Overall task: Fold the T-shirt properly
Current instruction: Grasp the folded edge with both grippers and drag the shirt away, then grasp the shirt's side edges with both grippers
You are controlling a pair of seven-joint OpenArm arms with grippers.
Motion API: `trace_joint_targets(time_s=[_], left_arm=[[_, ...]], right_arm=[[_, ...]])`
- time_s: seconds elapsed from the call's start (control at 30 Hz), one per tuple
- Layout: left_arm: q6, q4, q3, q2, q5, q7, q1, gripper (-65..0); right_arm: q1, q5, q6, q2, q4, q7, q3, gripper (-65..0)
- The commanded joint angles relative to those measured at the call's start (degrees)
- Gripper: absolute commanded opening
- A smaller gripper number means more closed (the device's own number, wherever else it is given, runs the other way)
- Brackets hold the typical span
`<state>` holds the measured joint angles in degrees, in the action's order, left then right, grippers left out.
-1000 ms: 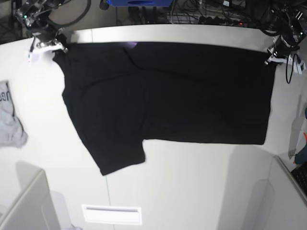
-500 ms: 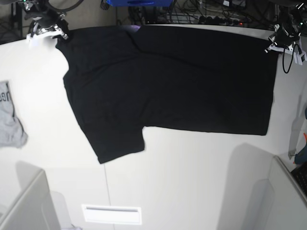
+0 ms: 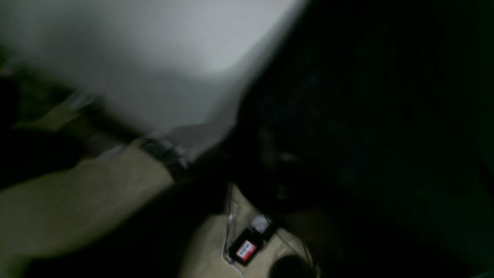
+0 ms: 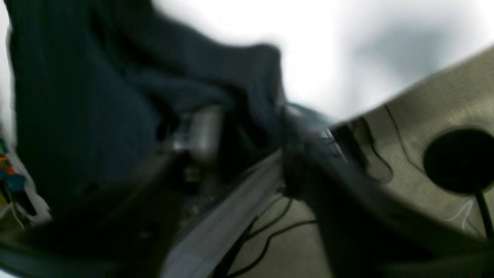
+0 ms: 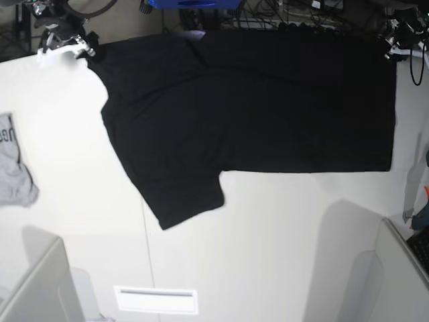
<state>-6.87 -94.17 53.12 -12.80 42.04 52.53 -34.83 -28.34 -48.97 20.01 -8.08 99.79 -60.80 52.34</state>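
The T-shirt (image 5: 255,107) is lying opened out, plain black side up, across the far part of the white surface (image 5: 268,268), with its far edge reaching the surface's back edge and perhaps hanging slightly over it. One short sleeve is sticking out toward the near side of the shirt's body, and a small sliver of purple is showing at the far edge, near the collar. Judging from this, no fold is made yet: the cloth has only been stretched flat by two corners, so the sleeves and body are all still waiting to be folded.

The right end effector (image 5: 82,47) is sitting at the T-shirt's far corner on the sleeve side, and it is opening to let go of the black cloth there; the right wrist view, though blurred, is showing dark fabric (image 4: 115,96) gathered right against the fingers. The left end effector (image 5: 395,43) is at the T-shirt's opposite far corner, touching the hem, and seems to be letting go of it, but the left wrist view is too dark and smeared to confirm how far it is open.

A small grey garment (image 5: 15,168) is lying well apart from the T-shirt, beyond the sleeve side.
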Motion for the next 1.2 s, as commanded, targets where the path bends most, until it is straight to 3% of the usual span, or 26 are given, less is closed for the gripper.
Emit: trace_joint_targets(time_s=[0.0, 0.07, 0.13, 0.3, 0.53, 0.63, 0.8, 0.83, 0.97, 1.07, 1.17], left_arm=[[-0.55, -2.22, 1.16, -0.79, 1.17, -0.80, -0.38, -29.5], [-0.55, -4.25, 2.74, -0.70, 1.17, -0.80, -0.38, -15.3], [-0.55, -6.01, 4.85, -0.61, 1.17, -0.80, -0.38, -7.9], [-0.55, -7.94, 10.22, -0.79, 1.17, -0.80, 2.87, -7.2], [-0.55, -10.31, 11.10, -2.10, 1.17, -0.80, 8.06, -8.1], [-0.55, -12.95, 11.10, -2.19, 1.17, -0.80, 9.82, -22.1], [-0.55, -13.57, 7.84, -5.44, 0.73, -0.80, 11.49, -60.9], [-0.55, -13.48, 6.79, -5.97, 0.73, -0.80, 11.49, -65.0], [-0.55, -13.39, 6.35, -6.68, 0.55, -0.80, 11.14, -65.0], [-0.55, -13.39, 6.44, -6.76, 0.55, -0.80, 11.05, -65.0], [-0.55, -13.30, 6.44, -6.85, 0.46, -0.80, 11.05, -65.0]], right_arm=[[-0.45, -0.13, 0.08, 0.47, 1.00, 0.62, 0.63, -28.7], [-0.63, -0.30, 0.25, 0.21, 2.32, 0.71, 4.32, -28.2], [-0.45, -0.30, 0.34, 0.12, 3.99, 1.67, 6.96, -28.7], [0.51, -0.04, 0.25, 2.85, 8.04, 4.58, 6.26, -28.7], [12.29, 0.31, -0.54, 10.05, 8.04, 2.20, -10.45, -28.7], [20.47, 2.07, -3.79, 12.16, 6.45, 2.20, -17.92, -28.7], [39.28, 13.41, -5.11, 13.22, -11.30, 2.38, -29.26, -28.5], [43.06, 15.78, -5.02, 13.22, -16.32, 2.90, -30.84, -28.5], [54.49, 22.20, -5.02, 13.39, -35.48, 8.44, -37.26, -28.1], [59.15, 23.17, -5.02, 15.15, -47.35, 13.54, -42.45, -23.4], [61.08, 23.17, -5.02, 16.21, -55.44, 18.47, -47.46, -22.8]])
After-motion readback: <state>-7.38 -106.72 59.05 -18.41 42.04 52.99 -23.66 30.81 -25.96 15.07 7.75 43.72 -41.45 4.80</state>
